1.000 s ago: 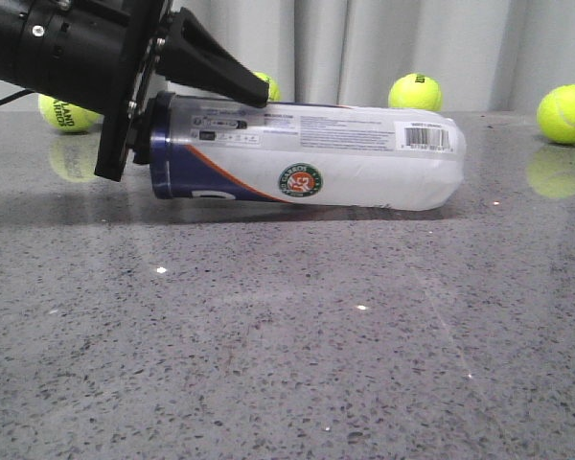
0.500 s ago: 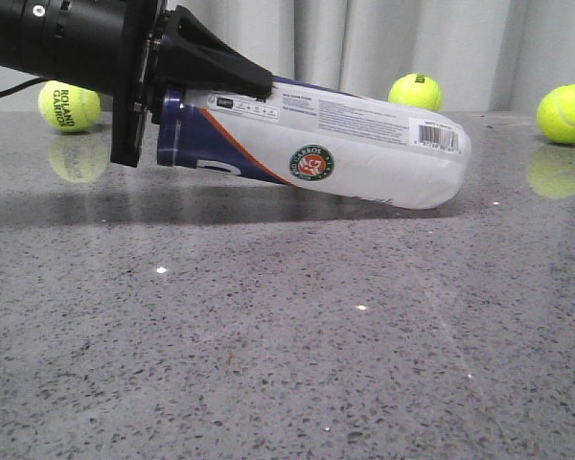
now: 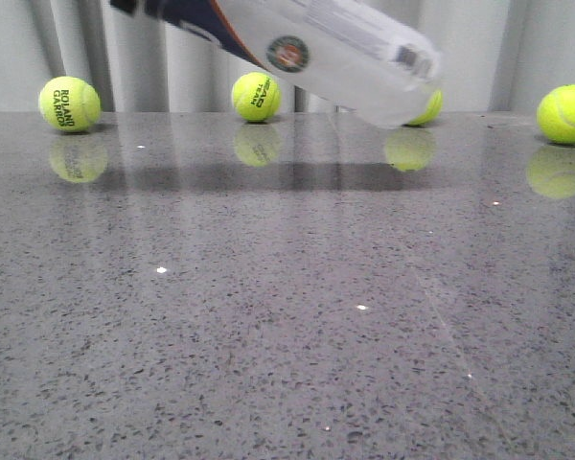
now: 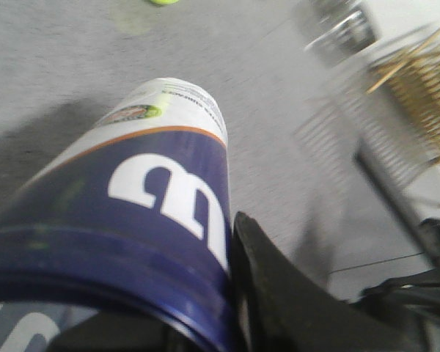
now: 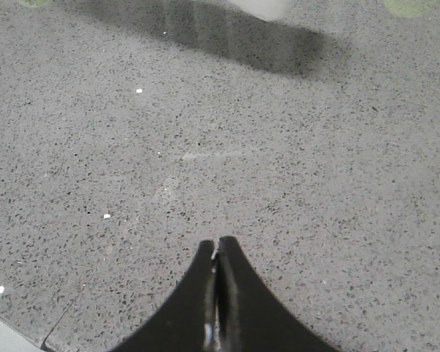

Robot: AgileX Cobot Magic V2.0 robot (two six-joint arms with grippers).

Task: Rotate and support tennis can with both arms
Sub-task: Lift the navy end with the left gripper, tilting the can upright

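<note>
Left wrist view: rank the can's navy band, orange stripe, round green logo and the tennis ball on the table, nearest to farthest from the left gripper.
1. Navy band, at the fingers.
2. Orange stripe, just past the band.
3. Round green logo, farther along the can.
4. Tennis ball, on the table beyond its far end.

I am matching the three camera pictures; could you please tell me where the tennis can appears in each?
Front view: tennis can airborne at the top, tilted.
Left wrist view: fills the lower left, navy band nearest, beside the left gripper's finger.
Right wrist view: only a pale end at the top edge.
Shared landmark: speckled grey table.
</note>
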